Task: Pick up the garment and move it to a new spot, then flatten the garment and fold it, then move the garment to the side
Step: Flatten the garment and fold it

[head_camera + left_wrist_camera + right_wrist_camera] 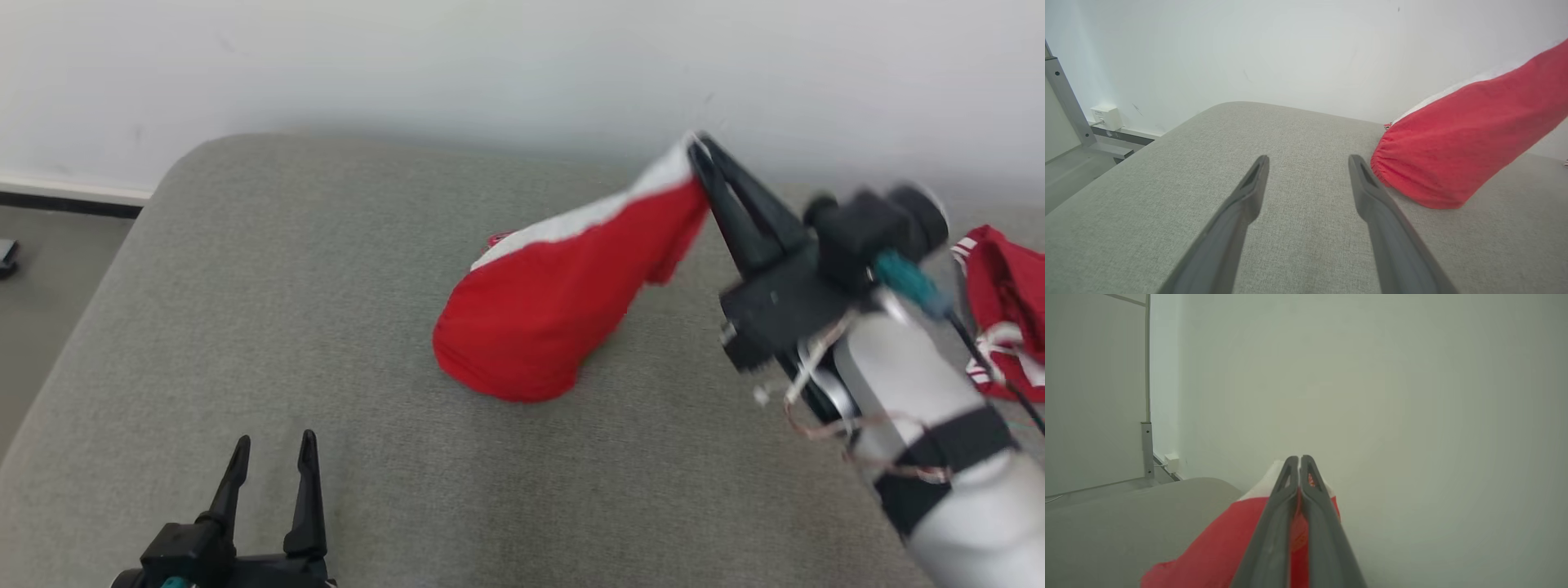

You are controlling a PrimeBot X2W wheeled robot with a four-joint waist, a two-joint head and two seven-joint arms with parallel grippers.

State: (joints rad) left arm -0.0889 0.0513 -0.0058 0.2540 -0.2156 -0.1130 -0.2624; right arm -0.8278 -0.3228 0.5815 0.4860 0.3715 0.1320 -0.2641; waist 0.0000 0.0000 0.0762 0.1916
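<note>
At the lower left of the head view, the left gripper (275, 438) stands open and empty above the grey cushion (245, 286). At the frame's centre the red garment (555, 310) rests its lower end on the cushion. Its white-banded end rises toward the upper right, pinched in the closed right gripper (700, 147). A second red-and-white cloth (1004, 302) lies at the right edge, with a white wall (408, 65) behind.

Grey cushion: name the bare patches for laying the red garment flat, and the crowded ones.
Widest bare patch: the cushion left of the red garment, from the open left gripper to the far edge. Another strip lies between garment and near edge. Crowded at right, where the right gripper pinches it beside a second red cloth.
</note>
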